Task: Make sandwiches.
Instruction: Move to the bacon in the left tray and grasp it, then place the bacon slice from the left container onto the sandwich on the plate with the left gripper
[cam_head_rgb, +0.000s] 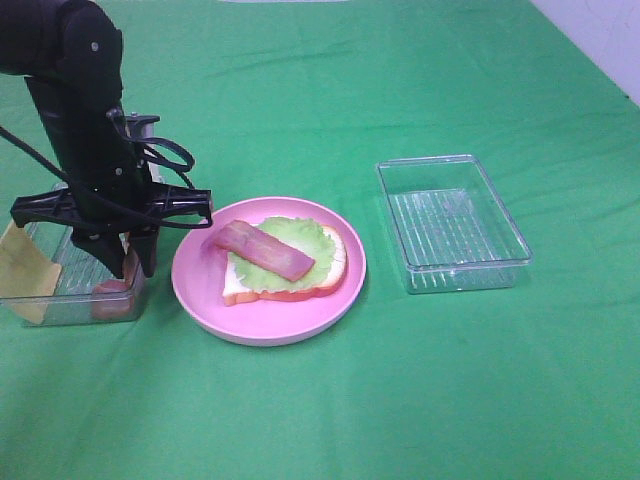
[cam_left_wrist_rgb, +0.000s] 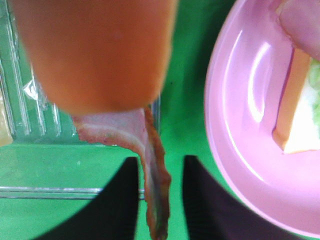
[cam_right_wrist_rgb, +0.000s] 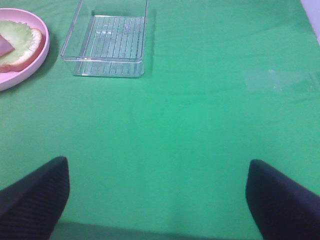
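On the round pink plate (cam_head_rgb: 200, 290) lies a white bread slice (cam_head_rgb: 255, 288) with an orange-brown crust. A pale-green lettuce leaf (cam_head_rgb: 305, 238) and one reddish-pink bacon strip (cam_head_rgb: 262, 250) lie on it. My left gripper (cam_head_rgb: 130, 270) reaches down into the left clear tray (cam_head_rgb: 55, 308), just left of the plate. In the left wrist view the left gripper (cam_left_wrist_rgb: 160, 200) is partly open, closing around a second bacon strip (cam_left_wrist_rgb: 155, 195), which hangs over the tray wall. My right gripper (cam_right_wrist_rgb: 157, 200) is open, empty and over bare cloth.
A yellow cheese square (cam_head_rgb: 22, 265) leans at the left tray's far left end. A blurred orange shape (cam_left_wrist_rgb: 95, 50) fills the left wrist view close to the lens. An empty clear tray (cam_head_rgb: 470, 275) stands right of the plate. A green cloth covers the table.
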